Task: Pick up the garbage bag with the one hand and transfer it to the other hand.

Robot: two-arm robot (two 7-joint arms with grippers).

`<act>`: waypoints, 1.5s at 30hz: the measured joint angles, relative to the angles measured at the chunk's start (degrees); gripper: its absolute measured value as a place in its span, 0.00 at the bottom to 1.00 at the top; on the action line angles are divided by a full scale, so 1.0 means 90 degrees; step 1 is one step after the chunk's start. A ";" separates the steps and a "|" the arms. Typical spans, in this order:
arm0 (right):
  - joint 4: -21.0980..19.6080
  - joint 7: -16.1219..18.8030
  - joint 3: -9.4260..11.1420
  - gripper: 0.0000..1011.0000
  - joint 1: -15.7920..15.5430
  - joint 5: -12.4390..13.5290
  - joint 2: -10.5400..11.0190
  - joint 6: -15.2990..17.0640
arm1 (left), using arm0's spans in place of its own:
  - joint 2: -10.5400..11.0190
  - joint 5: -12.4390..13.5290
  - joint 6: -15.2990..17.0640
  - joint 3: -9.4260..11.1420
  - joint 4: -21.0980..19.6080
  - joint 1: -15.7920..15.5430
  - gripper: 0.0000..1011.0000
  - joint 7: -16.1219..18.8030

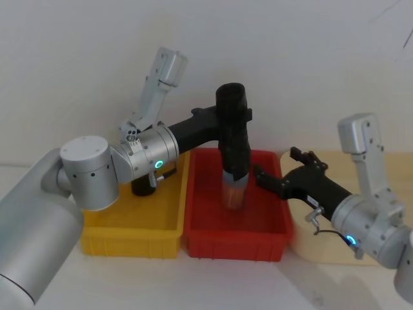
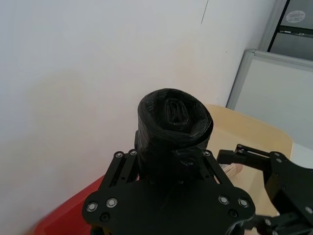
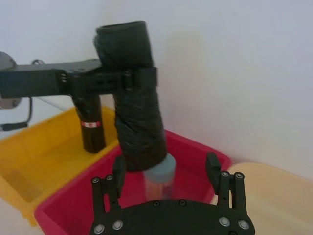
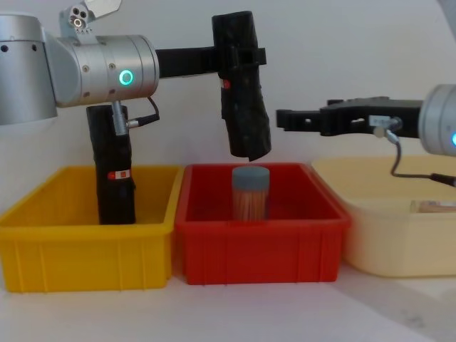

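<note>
In the yellow bin [image 4: 85, 249], below my left arm, the spare roll [image 4: 114, 178] stands untouched. My left gripper [image 4: 242, 58] has its jaws clamped round the upper part of the garbage bag [image 4: 244, 121], which hangs tilted, clear above the jar [image 4: 251, 192] in the red bin [image 4: 263, 249]. I judge the pick-up done. My right gripper [image 1: 277, 165] hovers with jaws wide, the bag just ahead of their gap and not touching. The handover is left.
</note>
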 joint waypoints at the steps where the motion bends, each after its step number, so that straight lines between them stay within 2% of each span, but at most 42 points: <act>1: 0.0066 0.0040 -0.0041 0.99 0.0059 0.0017 -0.0029 -0.0027 | 0.0000 0.0000 -0.0001 0.0000 0.0002 -0.0002 0.37 -0.0001; 10: 0.0529 0.0239 -0.0258 0.99 0.0428 0.0081 -0.0221 -0.0216 | -0.0005 0.0000 -0.0008 0.0006 0.0014 -0.0007 0.37 -0.0007; 22: 0.1514 0.0368 -0.0542 0.99 0.1047 0.0093 -0.0535 -0.0524 | -0.0009 -0.0001 -0.0010 0.0009 0.0023 -0.0013 0.37 -0.0011; 24: 0.1579 0.0370 -0.0555 0.99 0.1086 0.0091 -0.0553 -0.0553 | -0.0010 -0.0001 -0.0010 0.0009 0.0023 -0.0014 0.37 -0.0011; 26: 0.1863 0.0371 -0.0606 0.99 0.1248 0.0083 -0.0640 -0.0643 | -0.0010 -0.0001 -0.0010 0.0009 0.0023 -0.0015 0.37 -0.0011; 36: 0.2733 0.0296 -0.0746 0.99 0.1730 0.0034 -0.0934 -0.0964 | -0.0009 -0.0001 -0.0011 0.0009 0.0023 -0.0015 0.37 -0.0010; 43: 0.3119 0.0210 -0.0810 0.99 0.1934 0.0006 -0.1074 -0.1131 | -0.0009 -0.0001 -0.0010 0.0008 0.0023 -0.0014 0.37 -0.0009; 45: 0.3245 0.0182 -0.0830 0.95 0.2004 -0.0002 -0.1122 -0.1188 | -0.0009 -0.0001 -0.0010 0.0007 0.0023 -0.0014 0.37 -0.0007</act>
